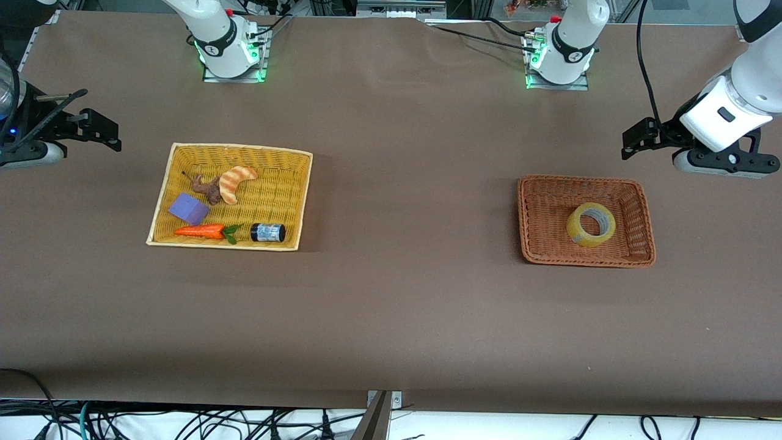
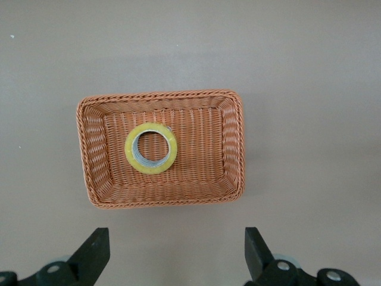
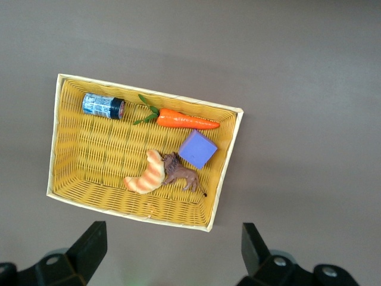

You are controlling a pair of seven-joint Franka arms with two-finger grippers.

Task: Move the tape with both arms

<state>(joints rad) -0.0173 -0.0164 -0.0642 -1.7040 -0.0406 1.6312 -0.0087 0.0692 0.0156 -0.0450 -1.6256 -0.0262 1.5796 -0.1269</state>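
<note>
One roll of tape (image 1: 591, 224) lies flat in the brown basket (image 1: 635, 260), nearest the camera. Both grippers hang wide open and empty: the left gripper (image 1: 635, 139) near that basket, well clear of the tape, the right gripper (image 1: 101, 130) near one yellow basket (image 1: 160, 211) holding five items.

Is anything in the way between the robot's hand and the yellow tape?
Nothing visible is. The tape lies alone in the brown basket, its top uncovered. The left gripper hangs open over bare table beside that basket, toward the left arm's end. The right gripper waits open near the yellow basket.
</note>
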